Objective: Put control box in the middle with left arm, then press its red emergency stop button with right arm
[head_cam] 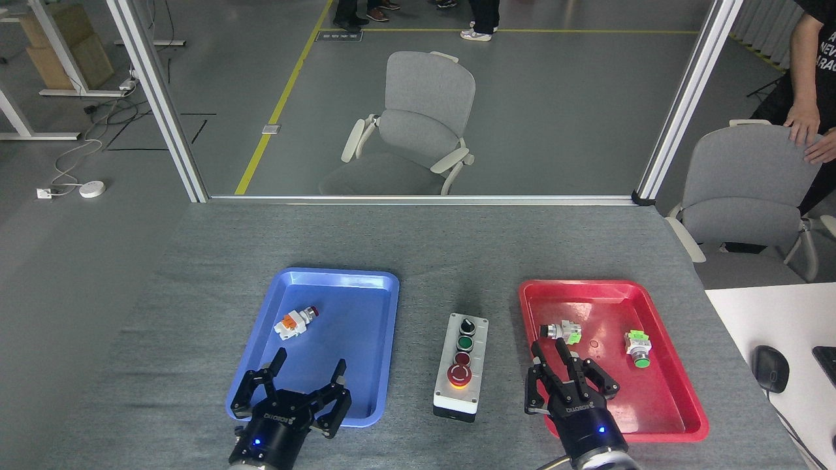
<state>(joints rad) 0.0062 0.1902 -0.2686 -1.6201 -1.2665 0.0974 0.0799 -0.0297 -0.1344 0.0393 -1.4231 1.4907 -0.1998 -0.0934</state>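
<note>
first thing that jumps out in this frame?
The two bright trays: a blue tray on the left and a red tray on the right, each holding small switch parts. Between them the control box stands on bare grey tabletop, its red emergency stop button nearest the robot. At the near edge, the left gripper is spread open and the right gripper looks narrower.

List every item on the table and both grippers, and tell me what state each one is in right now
control box: upright on bare tabletop between trays, untouched
emergency stop button: free, nothing on it
left gripper: open, empty, over blue tray
right gripper: fingers drawn together, empty, over red tray
white-and-orange switch: lying in blue tray
two green switch parts: lying in red tray
</note>
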